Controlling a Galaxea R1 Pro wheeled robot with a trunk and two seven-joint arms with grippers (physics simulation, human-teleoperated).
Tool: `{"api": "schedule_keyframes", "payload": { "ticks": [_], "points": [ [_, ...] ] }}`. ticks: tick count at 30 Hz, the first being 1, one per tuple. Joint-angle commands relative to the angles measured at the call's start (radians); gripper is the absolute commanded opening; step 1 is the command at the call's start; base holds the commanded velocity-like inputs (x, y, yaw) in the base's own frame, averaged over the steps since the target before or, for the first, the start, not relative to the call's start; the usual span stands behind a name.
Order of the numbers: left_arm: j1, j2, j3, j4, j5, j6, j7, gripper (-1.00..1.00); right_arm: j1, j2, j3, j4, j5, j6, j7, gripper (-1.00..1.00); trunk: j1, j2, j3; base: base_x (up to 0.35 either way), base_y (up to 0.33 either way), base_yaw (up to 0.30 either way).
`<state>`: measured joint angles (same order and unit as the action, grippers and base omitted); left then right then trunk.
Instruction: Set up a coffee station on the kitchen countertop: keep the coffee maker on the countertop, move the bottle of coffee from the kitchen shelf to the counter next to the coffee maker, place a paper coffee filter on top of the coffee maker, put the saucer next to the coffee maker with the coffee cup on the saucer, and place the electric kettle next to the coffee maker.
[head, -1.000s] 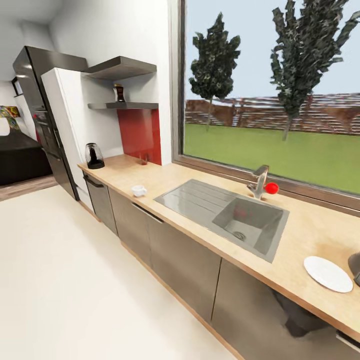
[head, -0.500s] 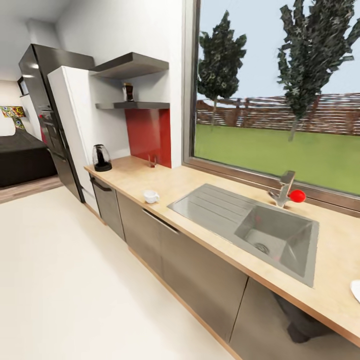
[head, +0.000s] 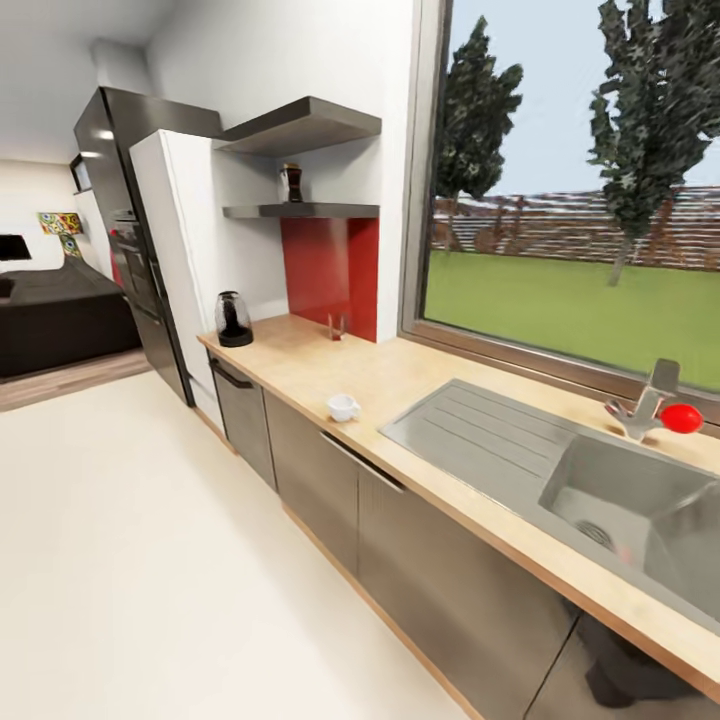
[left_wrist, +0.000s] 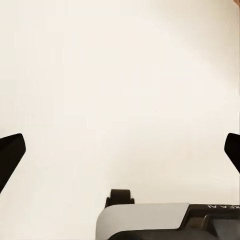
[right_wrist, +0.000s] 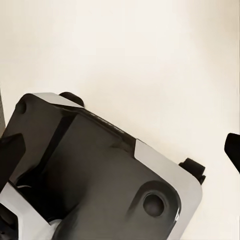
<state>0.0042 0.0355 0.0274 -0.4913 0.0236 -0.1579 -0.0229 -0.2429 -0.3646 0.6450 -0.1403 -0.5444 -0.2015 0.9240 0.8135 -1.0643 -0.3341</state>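
Your left gripper (left_wrist: 120, 150) and right gripper (right_wrist: 120, 145) hang spread wide, empty, over bare floor since you're in transit; the bottle of coffee (head: 291, 183) waits on the kitchen shelf (head: 300, 211), above the electric kettle (head: 234, 319)

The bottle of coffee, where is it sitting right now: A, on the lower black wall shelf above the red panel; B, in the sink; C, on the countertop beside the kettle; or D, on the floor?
A: in the head view the bottle of coffee stands upright on the kitchen shelf, above the red wall panel, while the electric kettle stands alone at the far end of the kitchen countertop.
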Motion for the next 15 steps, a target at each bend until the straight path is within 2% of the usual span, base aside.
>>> {"api": "schedule_keyframes", "payload": {
  "ticks": [1,15],
  "points": [
    [0.000,0.000,0.002,-0.001,0.002,-0.001,-0.002,1.00,-0.001,0.000,0.008,0.001,-0.006,-0.007,0.001,1.00,0.001,-0.001,-0.001,0.248,0.226,0.260],
    [0.000,0.000,0.002,-0.001,0.002,-0.002,-0.002,1.00,-0.001,0.000,0.008,0.000,-0.005,-0.006,0.002,1.00,0.001,-0.001,-0.001,0.248,0.226,0.268]
  ]
}}
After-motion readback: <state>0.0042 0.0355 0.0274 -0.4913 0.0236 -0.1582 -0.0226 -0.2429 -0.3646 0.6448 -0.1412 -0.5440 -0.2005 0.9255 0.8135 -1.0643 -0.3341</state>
